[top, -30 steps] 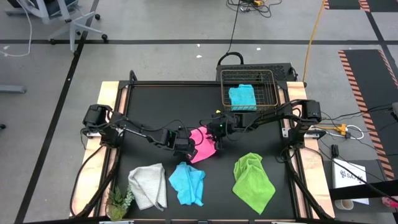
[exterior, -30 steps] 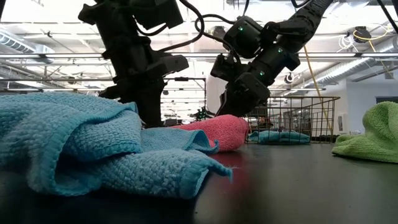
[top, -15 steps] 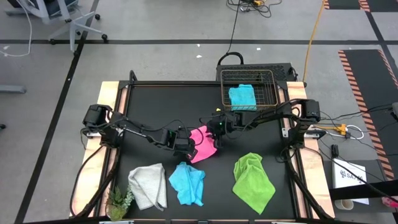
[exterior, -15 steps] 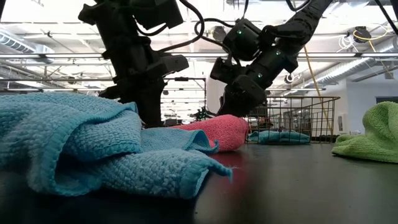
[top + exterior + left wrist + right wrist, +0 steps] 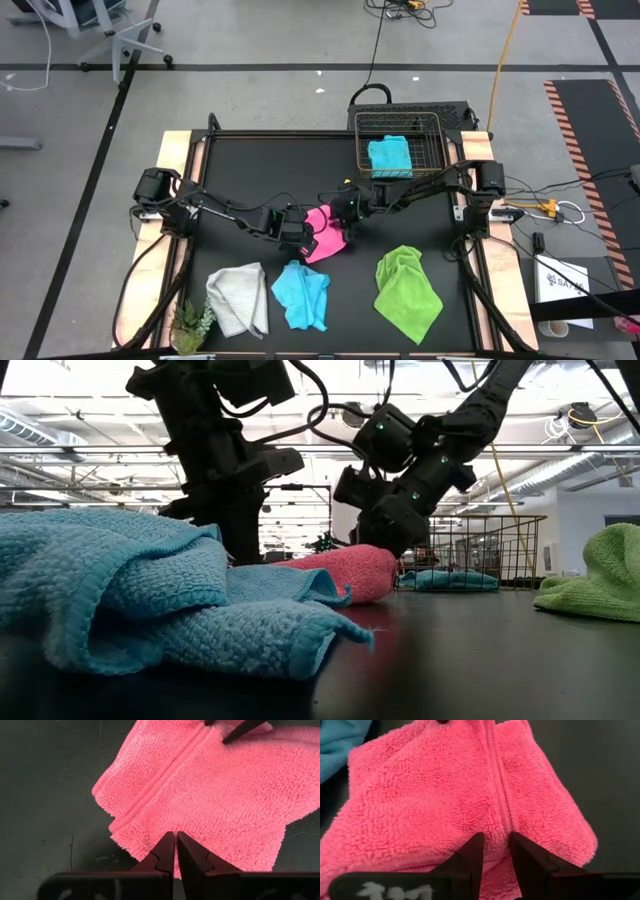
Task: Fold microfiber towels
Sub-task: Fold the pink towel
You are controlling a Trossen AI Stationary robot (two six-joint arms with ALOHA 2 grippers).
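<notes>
The pink towel [image 5: 325, 236] lies crumpled at the table's middle, between my two grippers. My left gripper [image 5: 175, 836] is shut at the towel's left part, close to a hemmed edge [image 5: 150, 785]. My right gripper [image 5: 496, 842] stands open low over the towel's far right part, one finger on either side of a raised hem [image 5: 496, 795]. A white-grey towel [image 5: 238, 298], a light blue towel [image 5: 300, 296] and a lime green towel [image 5: 408, 290] lie bunched along the near edge. Another light blue towel [image 5: 389, 157] lies folded in the wire basket [image 5: 432, 128]. My left gripper has its shut fingertips on the pink towel a little inside its left border [image 5: 150, 832], slanting down from the table's left. Whether cloth is pinched between the tips or only pressed is hidden by the fingers. The towel lies on the table. My right gripper: I cannot tell whether its fingertips [image 5: 475, 845] touch the towel.
The wire basket stands at the far right of the black mat [image 5: 250, 170]. A small green plant [image 5: 190, 325] sits at the near left corner. In the low view the light blue towel [image 5: 150, 590] fills the foreground and hides my left gripper's tips.
My right gripper has sunk a little toward the pink towel with its finger gap unchanged. The towel has kept its shape and place.
</notes>
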